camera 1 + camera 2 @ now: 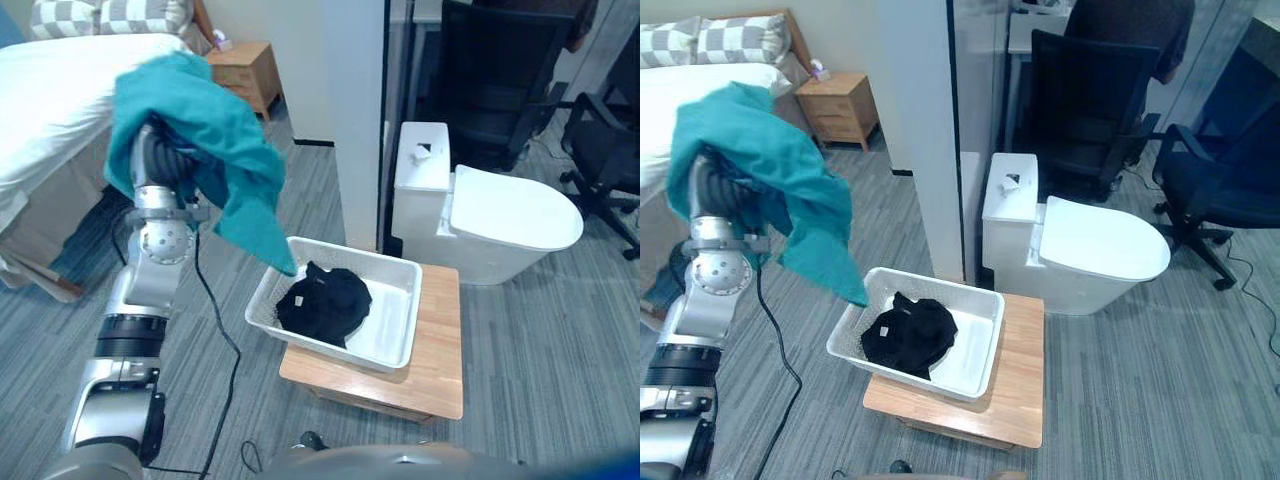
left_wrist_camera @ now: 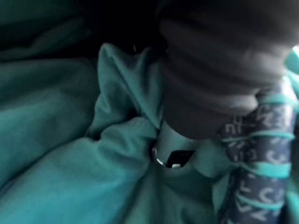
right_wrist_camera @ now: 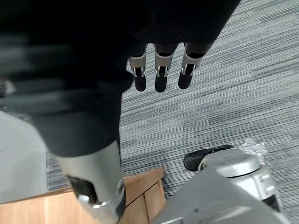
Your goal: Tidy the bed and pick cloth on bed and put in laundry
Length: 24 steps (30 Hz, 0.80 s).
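A teal cloth hangs in the air, draped over my raised left hand between the bed and the white laundry basket. Its lower corner dangles just over the basket's near left rim. In the left wrist view the teal cloth bunches tightly round my left hand, with one fingertip buried in its folds. A black garment lies in the basket. My right hand hangs over the carpet, its fingers straight and holding nothing.
The basket stands on a low wooden table. A white toilet sits behind it, beside a white wall pillar. A wooden nightstand stands by the bed, and dark office chairs are at the back right.
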Tool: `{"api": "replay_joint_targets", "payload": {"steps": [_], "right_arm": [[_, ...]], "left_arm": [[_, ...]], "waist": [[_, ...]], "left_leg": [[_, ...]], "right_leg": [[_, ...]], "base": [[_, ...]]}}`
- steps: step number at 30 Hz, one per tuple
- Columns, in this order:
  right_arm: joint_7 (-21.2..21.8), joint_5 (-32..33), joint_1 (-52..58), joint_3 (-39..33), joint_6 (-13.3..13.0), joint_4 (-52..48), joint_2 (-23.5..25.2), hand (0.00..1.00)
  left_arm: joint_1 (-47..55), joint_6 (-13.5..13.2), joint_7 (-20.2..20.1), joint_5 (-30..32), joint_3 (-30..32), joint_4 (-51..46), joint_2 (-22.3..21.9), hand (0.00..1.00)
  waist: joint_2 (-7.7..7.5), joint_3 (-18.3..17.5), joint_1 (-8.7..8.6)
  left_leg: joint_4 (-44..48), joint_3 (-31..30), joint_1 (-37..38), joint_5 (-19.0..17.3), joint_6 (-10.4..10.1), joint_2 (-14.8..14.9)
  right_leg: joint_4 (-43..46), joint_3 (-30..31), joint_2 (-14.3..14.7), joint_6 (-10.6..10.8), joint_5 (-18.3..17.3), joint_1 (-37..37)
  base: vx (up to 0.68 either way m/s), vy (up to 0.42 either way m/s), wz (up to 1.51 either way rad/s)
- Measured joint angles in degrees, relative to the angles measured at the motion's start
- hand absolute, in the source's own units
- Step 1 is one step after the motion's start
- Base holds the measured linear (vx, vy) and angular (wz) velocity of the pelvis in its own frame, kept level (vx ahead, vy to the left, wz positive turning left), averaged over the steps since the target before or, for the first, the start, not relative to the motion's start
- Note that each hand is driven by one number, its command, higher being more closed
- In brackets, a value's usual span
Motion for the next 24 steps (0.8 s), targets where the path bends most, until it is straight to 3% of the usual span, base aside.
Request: {"api": "replay_joint_targets", "payload": {"steps": [6, 9, 13, 24], "right_arm": [[1.0, 0.0, 0.0, 0.8, 0.0, 0.1, 0.0, 0.00], [1.1, 0.0, 0.0, 1.8, 0.0, 0.0, -0.1, 0.00], [1.1, 0.0, 0.0, 2.3, 0.0, -0.3, -0.2, 0.00], [2.1, -2.1, 0.2, 2.8, 0.0, -0.8, -0.1, 0.00]], "left_arm": [[2.4, 0.0, -3.4, 1.8, -3.5, 0.1, -0.2, 1.00], [2.7, 0.0, -4.7, 1.8, -4.6, 0.6, -2.6, 1.00], [6.1, 0.0, -6.4, 1.8, -6.0, 1.3, -4.2, 1.00], [14.7, -0.2, -11.1, 1.8, -11.8, 1.2, -6.3, 1.00]], "waist": [[0.02, 0.0, -1.41], [0.11, 0.1, -1.60], [1.11, 0.7, -2.79], [1.43, 0.9, -3.15]], "left_leg": [[0.0, 0.5, 0.5, 0.0, 0.0, 0.7], [-0.3, 0.5, 0.3, 0.1, -0.2, 1.0], [-0.3, 0.8, 0.1, -0.4, -0.9, 1.0], [-0.3, 2.2, -0.3, -1.1, -1.2, 0.9]], "right_leg": [[0.0, 1.2, 0.4, -0.6, 0.4, -0.5], [-0.1, 1.3, 0.3, -0.8, 0.6, -0.9], [0.0, 1.9, 0.3, -0.6, 0.8, -1.7], [-0.8, 3.6, 0.3, 0.1, 1.2, -3.0]], "base": [[0.03, -0.037, -0.16], [-0.03, -0.021, -0.09], [-0.05, 0.021, -0.10], [0.00, 0.009, -0.08]]}}
